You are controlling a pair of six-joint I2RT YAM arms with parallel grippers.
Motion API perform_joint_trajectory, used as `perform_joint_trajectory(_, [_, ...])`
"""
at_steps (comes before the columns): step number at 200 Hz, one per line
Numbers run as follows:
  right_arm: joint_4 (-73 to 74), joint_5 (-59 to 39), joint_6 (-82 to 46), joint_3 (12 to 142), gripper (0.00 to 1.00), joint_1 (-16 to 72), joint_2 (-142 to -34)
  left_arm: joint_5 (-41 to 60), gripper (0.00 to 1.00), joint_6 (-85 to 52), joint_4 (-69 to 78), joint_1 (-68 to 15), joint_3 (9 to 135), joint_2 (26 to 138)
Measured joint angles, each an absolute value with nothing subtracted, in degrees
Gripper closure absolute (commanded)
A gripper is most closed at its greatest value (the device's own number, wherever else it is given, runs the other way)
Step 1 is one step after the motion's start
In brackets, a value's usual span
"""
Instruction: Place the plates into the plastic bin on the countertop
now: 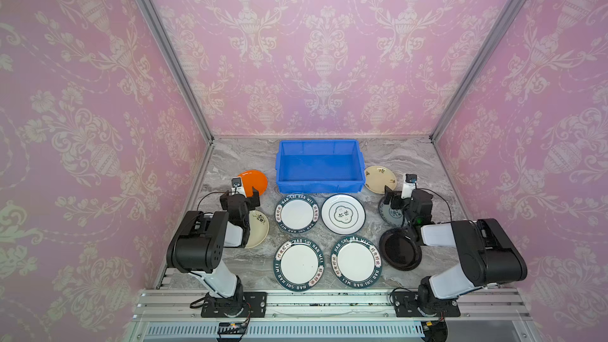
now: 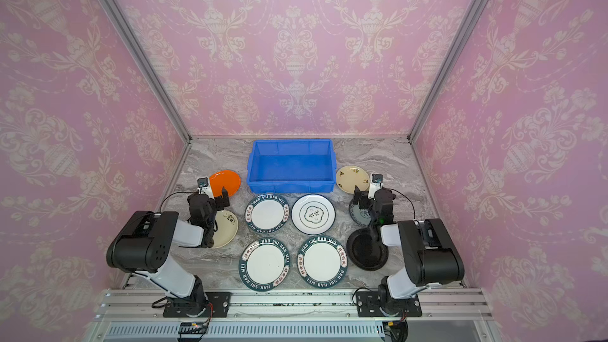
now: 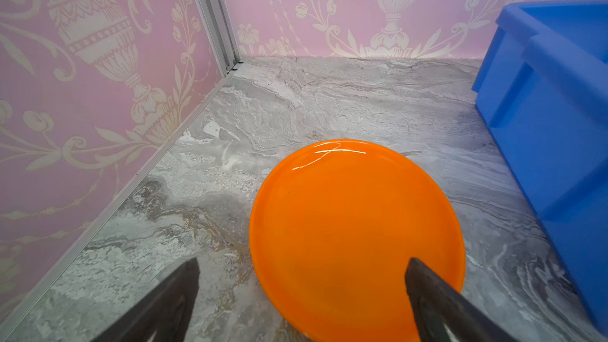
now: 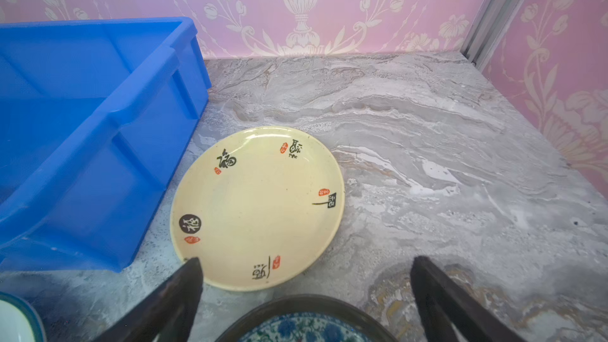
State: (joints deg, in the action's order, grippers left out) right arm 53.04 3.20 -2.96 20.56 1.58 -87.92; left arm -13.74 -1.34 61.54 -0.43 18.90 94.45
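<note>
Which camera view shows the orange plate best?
The left wrist view: the orange plate fills it, nearly whole. Both top views show it small, partly hidden by the left arm. The right wrist view misses it.

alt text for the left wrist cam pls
An orange plate lies flat on the grey marble countertop, the open jaws of the left gripper poised over its edge. The blue plastic bin stands beside the plate, with pink patterned wallpaper behind.

Three teal-rimmed plates (image 1: 296,213) (image 1: 298,263) (image 1: 356,260), two cream (image 1: 380,179) (image 1: 260,229), one orange (image 1: 255,179), one black (image 1: 399,253), one blue-patterned (image 1: 388,216), one emblem-centred (image 1: 342,214); one blue bin (image 1: 320,186).
</note>
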Motion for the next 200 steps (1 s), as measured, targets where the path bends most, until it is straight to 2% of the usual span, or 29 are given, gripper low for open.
perform_joint_trajectory(138, [53.04, 3.18, -2.96, 20.56, 0.0, 1.58, -87.92, -13.63, 0.01, -1.34, 61.54, -0.34, 18.9, 94.45])
perform_joint_trajectory(200, [53.04, 3.05, -2.96, 20.56, 0.0, 1.56, -87.92, -7.86, 0.01, -1.37, 59.94, 1.34, 19.38, 94.45])
